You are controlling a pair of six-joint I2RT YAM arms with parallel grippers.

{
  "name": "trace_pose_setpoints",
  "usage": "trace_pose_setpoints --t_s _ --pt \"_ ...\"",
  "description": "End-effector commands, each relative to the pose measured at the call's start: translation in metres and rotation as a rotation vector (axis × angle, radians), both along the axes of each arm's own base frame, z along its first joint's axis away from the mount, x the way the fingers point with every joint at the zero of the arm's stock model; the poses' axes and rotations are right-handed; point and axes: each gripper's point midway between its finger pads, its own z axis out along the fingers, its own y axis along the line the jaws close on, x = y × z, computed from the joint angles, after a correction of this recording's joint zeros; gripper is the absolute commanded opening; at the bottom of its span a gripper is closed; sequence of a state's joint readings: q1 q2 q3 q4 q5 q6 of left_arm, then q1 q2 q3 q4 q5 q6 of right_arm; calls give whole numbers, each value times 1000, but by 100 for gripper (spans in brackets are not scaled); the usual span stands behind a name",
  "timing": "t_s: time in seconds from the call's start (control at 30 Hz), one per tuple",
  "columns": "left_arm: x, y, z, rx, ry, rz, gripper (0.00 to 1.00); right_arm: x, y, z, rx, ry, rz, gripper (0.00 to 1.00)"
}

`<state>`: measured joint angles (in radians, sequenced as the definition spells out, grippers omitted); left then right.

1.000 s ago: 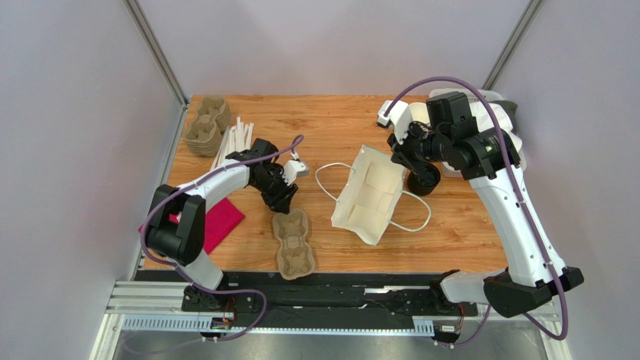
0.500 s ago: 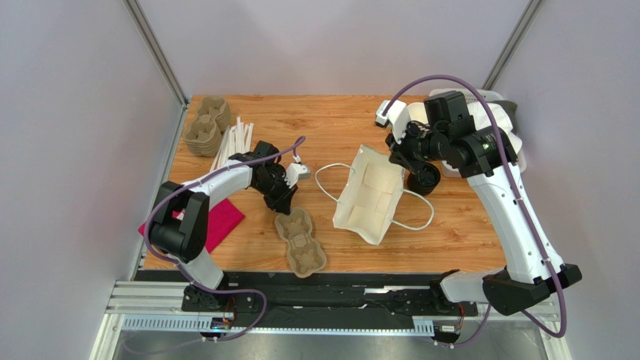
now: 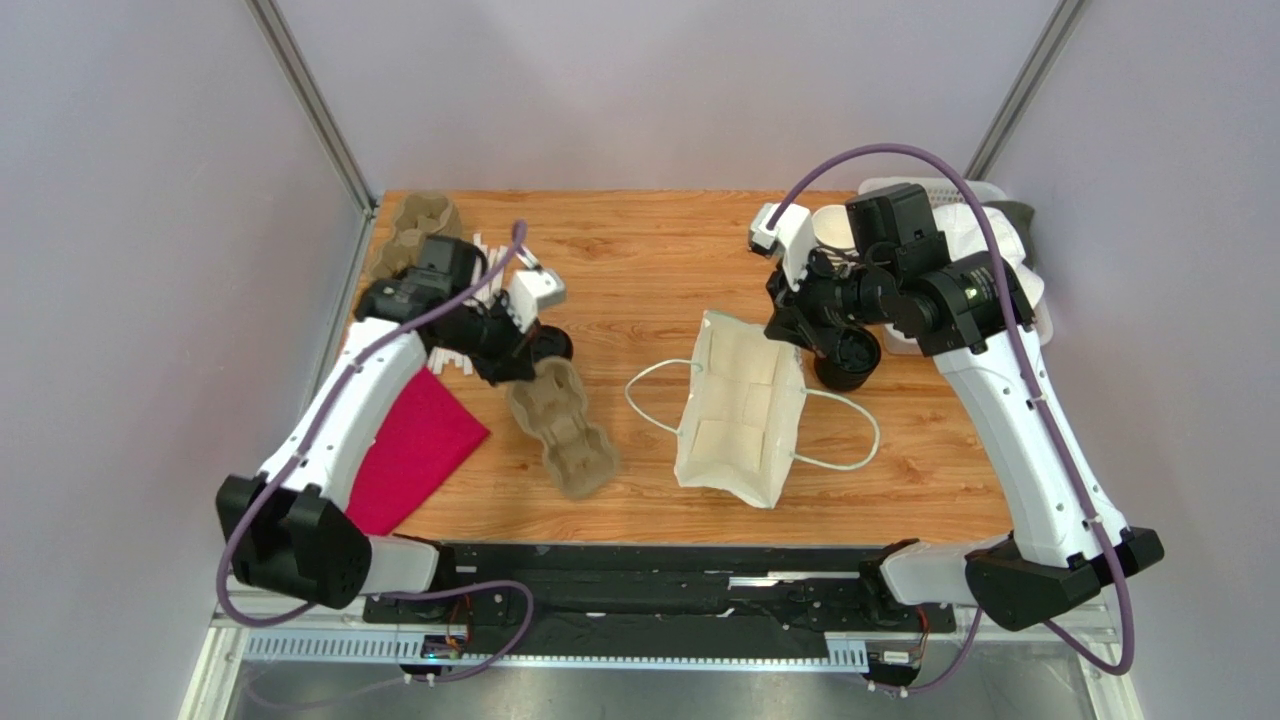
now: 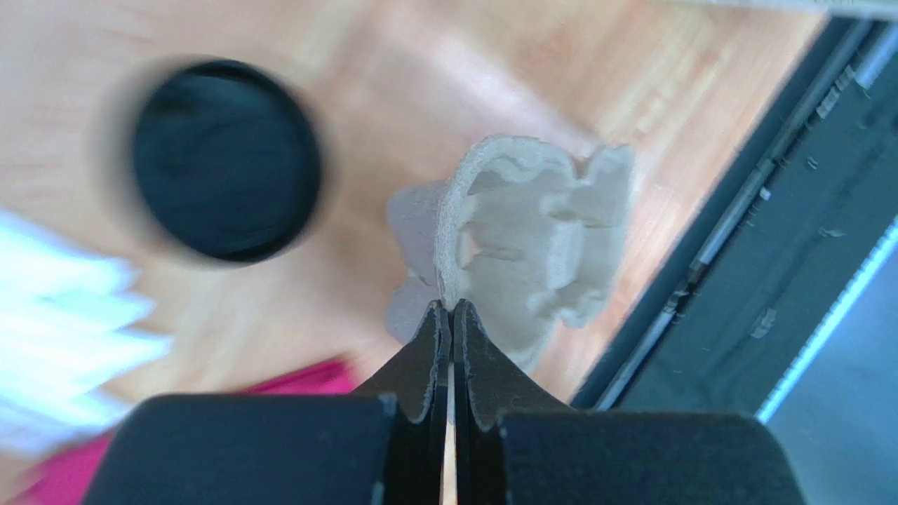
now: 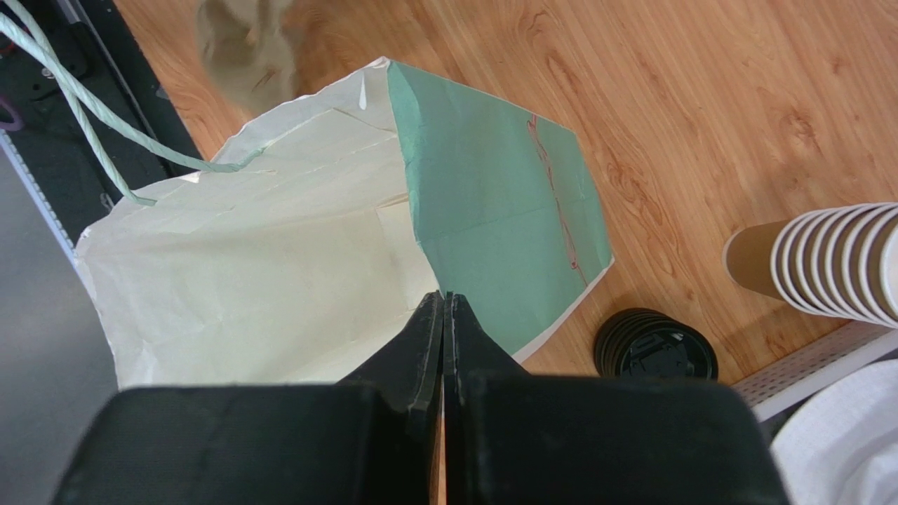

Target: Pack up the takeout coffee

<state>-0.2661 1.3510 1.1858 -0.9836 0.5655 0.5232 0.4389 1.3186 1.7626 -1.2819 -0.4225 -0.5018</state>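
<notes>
The takeout coffee shows from above as a round black lid point(image 4: 227, 158), blurred, on the wood; in the top view it point(image 3: 550, 342) stands just right of my left wrist. My left gripper point(image 4: 451, 305) is shut on the rim of a grey-brown pulp cup carrier point(image 4: 538, 242), which hangs tilted from the gripper point(image 3: 526, 375) above the table point(image 3: 571, 435). My right gripper point(image 5: 443, 300) is shut on the rim of a white paper bag point(image 5: 264, 263) with a green side panel. The bag point(image 3: 744, 405) lies on the table's middle, held at its far edge point(image 3: 784, 318).
A stack of black lids point(image 5: 654, 347) sits by the bag's far right corner point(image 3: 846, 357). Lidless brown cups point(image 5: 833, 263) lie stacked beside a white basket. A pink napkin point(image 3: 413, 443), white sticks point(image 3: 448, 360) and spare carriers point(image 3: 409, 225) lie at the left.
My left arm has swung back and to the left, lifting the carrier off the table's front. The right gripper has shifted slightly left, turning the bag more upright.
</notes>
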Motion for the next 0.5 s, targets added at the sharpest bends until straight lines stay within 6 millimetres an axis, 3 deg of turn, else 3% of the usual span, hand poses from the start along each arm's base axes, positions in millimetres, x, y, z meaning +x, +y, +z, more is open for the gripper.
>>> trace_pose_setpoints --t_s 0.0,0.03,0.1,0.13,0.2,0.23,0.33,0.47 --pt "-15 23 85 20 -154 -26 0 -18 13 10 87 54 27 0" --pt "-9 27 122 23 -273 -6 0 -19 15 11 97 64 26 0" --pt "-11 31 159 15 -367 14 0 -17 17 10 105 72 24 0" --pt "-9 33 200 -1 -484 35 0 -16 19 9 106 79 21 0" --pt "-12 33 241 -43 -569 83 0 -13 21 11 115 81 13 0" --pt "-15 33 278 -86 -666 100 0 -11 21 12 120 80 8 0" --pt "-36 24 340 -215 -823 93 0 -5 22 16 126 72 -21 0" --pt "-63 4 384 -317 -949 1 0 6 20 13 121 67 -82 0"
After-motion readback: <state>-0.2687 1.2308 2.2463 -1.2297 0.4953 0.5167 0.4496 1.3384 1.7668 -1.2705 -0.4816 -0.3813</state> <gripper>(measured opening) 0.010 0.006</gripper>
